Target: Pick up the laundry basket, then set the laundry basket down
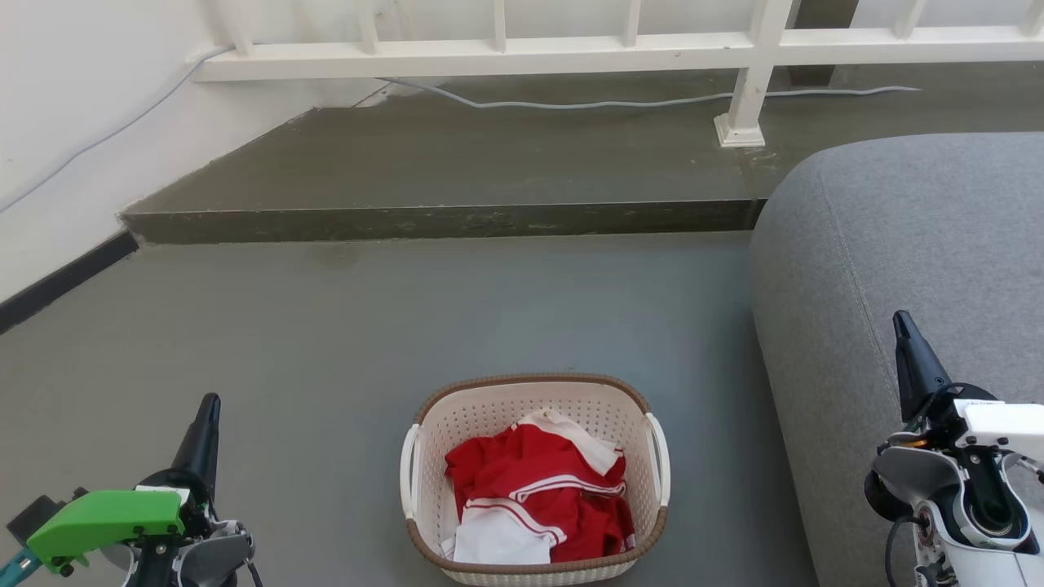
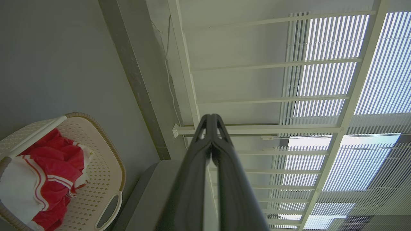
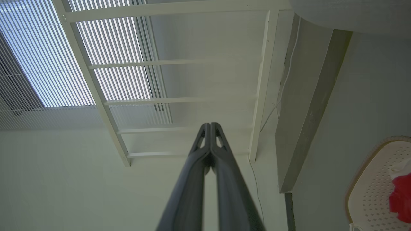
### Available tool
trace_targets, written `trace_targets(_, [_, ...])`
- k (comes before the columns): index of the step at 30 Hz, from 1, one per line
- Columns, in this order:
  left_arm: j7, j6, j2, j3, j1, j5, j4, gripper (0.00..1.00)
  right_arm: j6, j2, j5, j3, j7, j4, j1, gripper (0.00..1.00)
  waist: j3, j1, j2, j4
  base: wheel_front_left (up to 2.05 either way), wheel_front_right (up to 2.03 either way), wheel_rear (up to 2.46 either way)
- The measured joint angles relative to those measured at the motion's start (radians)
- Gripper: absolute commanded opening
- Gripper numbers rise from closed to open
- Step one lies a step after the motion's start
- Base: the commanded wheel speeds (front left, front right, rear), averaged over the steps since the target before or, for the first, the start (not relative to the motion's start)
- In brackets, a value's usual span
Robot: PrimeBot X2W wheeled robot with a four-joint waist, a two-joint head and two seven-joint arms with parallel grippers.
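The laundry basket [image 1: 534, 408] stands on the grey floor at the bottom centre of the head view, cream-white and perforated, with a brown rim and a white handle on each side. Red-and-white clothes [image 1: 542, 497] lie inside it. It also shows at the lower left of the left wrist view as the laundry basket [image 2: 106, 166], and its edge at the lower right of the right wrist view [image 3: 372, 189]. My left gripper [image 1: 208, 405] is shut, well to the left of the basket. My right gripper [image 1: 901, 322] is shut, far to the right, over the sofa. Neither touches the basket.
A grey sofa [image 1: 913, 269] fills the right side, close to the basket. A raised concrete step [image 1: 440, 220] crosses behind, with a white railing [image 1: 506, 53] and a grey cable [image 1: 571, 103] on it. A white wall [image 1: 73, 122] with a dark baseboard runs along the left.
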Motion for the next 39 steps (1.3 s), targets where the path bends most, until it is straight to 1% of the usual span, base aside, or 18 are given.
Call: trace_targets(39, [0.000,0.000,0.000,0.001,0.000,0.000,0.000,0.00,0.000,0.000,0.001,0.000,0.000,-0.002,0.000,0.00,0.000,0.0000,0.0000,0.000,0.00,0.00,0.00])
